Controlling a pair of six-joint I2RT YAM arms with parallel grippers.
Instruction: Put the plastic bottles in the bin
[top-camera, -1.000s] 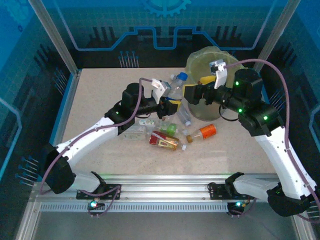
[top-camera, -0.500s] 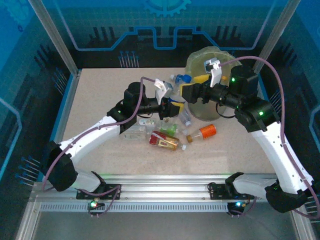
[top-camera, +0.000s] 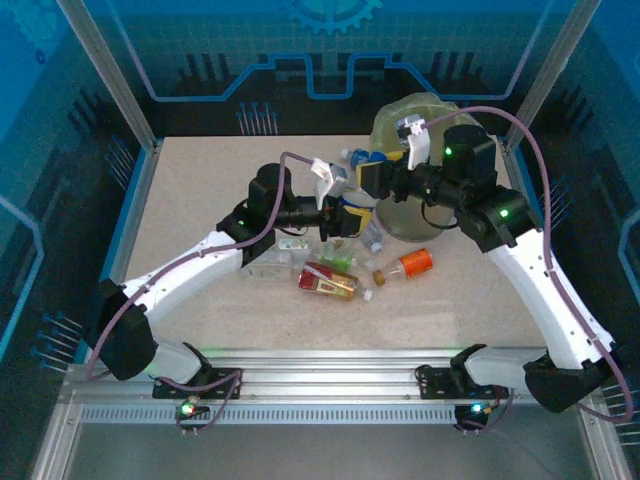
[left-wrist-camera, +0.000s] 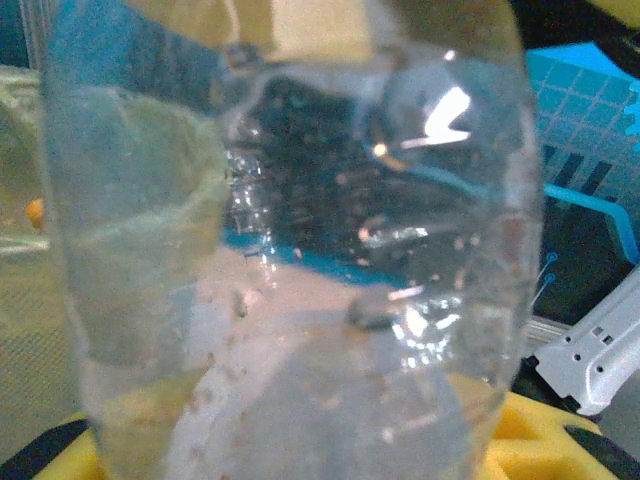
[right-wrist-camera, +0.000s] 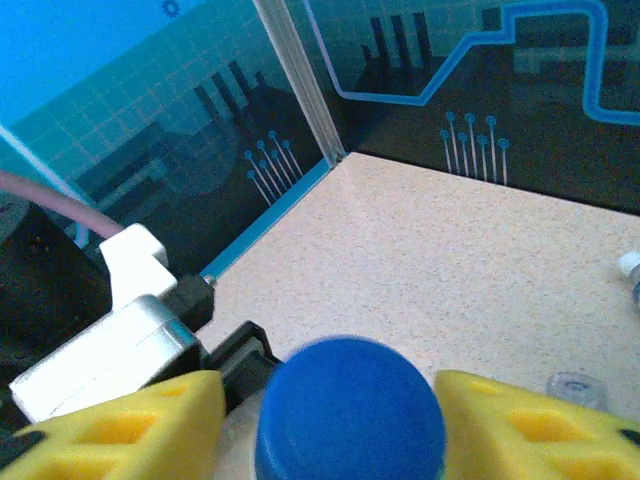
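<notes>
Holding clear bottle (left-wrist-camera: 300, 260) in left claw (top-camera: 347, 208); apparently straddling blue cap (right-wrist-camera: 348, 395) with open right claw (right-wrist-camera: 330, 415); centre before closing

Just below the left claw (top-camera: 349, 216), the speckled tan table (top-camera: 200, 190) carries a red-label bottle (top-camera: 328, 281), a green bottle (top-camera: 340, 258) and a clear bottle (top-camera: 268, 268) (all in a little heap). An orange-label bottle (top-camera: 410, 264) lies down to the claw's right, beside the bin (top-camera: 405, 222).

A speckled beige counter (top-camera: 200, 200) is walled behind and beside by blue circuit-patterned panels (top-camera: 300, 60), probably backlit, between aluminium posts (top-camera: 105, 70).
</notes>
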